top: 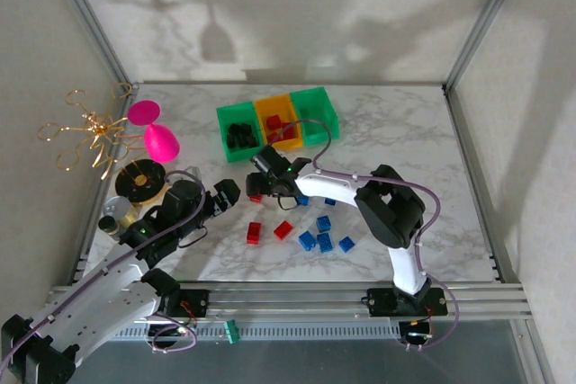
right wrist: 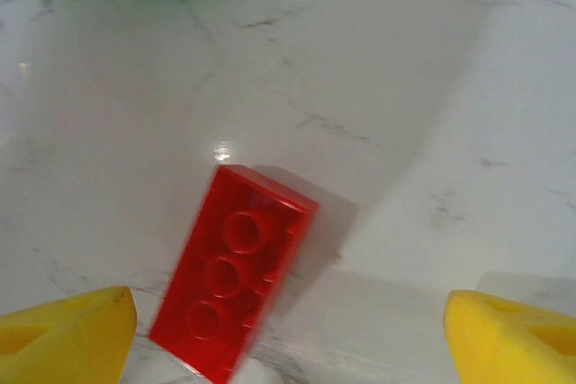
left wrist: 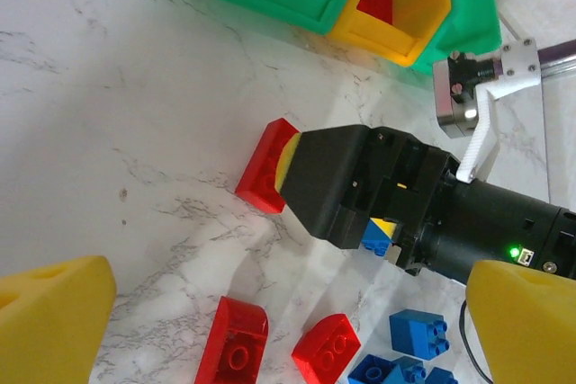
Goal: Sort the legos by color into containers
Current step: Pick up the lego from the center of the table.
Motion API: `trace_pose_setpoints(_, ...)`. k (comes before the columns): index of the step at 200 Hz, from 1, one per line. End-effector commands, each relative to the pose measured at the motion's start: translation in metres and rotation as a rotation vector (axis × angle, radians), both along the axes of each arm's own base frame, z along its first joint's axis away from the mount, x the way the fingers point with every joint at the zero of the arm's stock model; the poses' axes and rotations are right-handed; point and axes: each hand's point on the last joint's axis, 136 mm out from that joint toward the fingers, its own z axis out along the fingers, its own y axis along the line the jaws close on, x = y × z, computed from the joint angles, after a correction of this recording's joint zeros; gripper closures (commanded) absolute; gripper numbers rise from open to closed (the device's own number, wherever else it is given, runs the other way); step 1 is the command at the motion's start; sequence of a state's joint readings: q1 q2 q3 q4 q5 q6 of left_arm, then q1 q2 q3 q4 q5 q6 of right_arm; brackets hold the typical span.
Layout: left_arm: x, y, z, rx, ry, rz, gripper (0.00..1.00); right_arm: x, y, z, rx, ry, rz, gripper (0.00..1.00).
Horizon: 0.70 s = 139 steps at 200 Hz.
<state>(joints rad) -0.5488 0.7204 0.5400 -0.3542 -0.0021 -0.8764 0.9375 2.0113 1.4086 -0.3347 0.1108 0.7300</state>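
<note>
A red lego (right wrist: pixel 232 274) lies hollow side up on the marble table (right wrist: pixel 378 69), between the wide-apart yellow fingertips (right wrist: pixel 65 339) of my open right gripper (right wrist: pixel 288 341); neither pad touches it. From above, the right gripper (top: pixel 260 189) hangs over that lego (top: pixel 255 197) in front of the containers: green (top: pixel 222 123) with black legos (top: pixel 239 137), orange (top: pixel 270 105) with red ones, green (top: pixel 326 107). My left gripper (left wrist: pixel 288 330) is open just to the left, above two red legos (left wrist: pixel 234 343) (left wrist: pixel 326 348). Several blue legos (top: pixel 324 233) lie to the right.
A pink goblet toy (top: pixel 155 132), a gold wire ornament (top: pixel 85 128) and a black-and-gold disc (top: pixel 142 179) stand at the table's left. Metal frame posts (top: pixel 472 33) rise at the back corners. The right arm's cable (top: pixel 430 213) loops over the table's right half.
</note>
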Motion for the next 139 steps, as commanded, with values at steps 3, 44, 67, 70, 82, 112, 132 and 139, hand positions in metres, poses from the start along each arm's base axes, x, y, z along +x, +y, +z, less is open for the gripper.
trace_pose_setpoints(3, -0.003, 0.008, -0.008, 0.025, 0.014, 0.036, 0.00, -0.005, 0.015, -0.008, 0.000, 0.021, 0.001, 0.11)
trace_pose_setpoints(44, -0.004, 0.015, -0.011, 0.014, 0.014, 0.077, 0.00, 0.005, 0.017, -0.025, -0.078, 0.011, -0.008, 0.16)
trace_pose_setpoints(67, -0.004, 0.015, -0.012, 0.020, 0.020, 0.079, 0.00, 0.007, 0.013, -0.030, -0.131, -0.005, -0.005, 0.21)
trace_pose_setpoints(70, -0.004, 0.015, -0.011, 0.020, 0.019, 0.080, 0.00, 0.007, 0.010, -0.030, -0.143, -0.007, -0.008, 0.21)
trace_pose_setpoints(82, -0.004, 0.015, -0.012, 0.020, 0.023, 0.081, 0.00, 0.007, 0.003, -0.031, -0.177, -0.018, -0.008, 0.25)
trace_pose_setpoints(112, -0.003, 0.013, -0.012, 0.001, 0.021, 0.080, 0.00, 0.004, -0.015, -0.029, -0.255, -0.042, 0.023, 0.35)
trace_pose_setpoints(132, -0.003, 0.012, -0.010, -0.002, 0.018, 0.078, 0.00, 0.002, -0.025, -0.027, -0.292, -0.056, 0.036, 0.40)
trace_pose_setpoints(139, -0.003, 0.012, -0.009, -0.004, 0.015, 0.078, 0.00, 0.001, -0.026, -0.027, -0.297, -0.055, 0.043, 0.42)
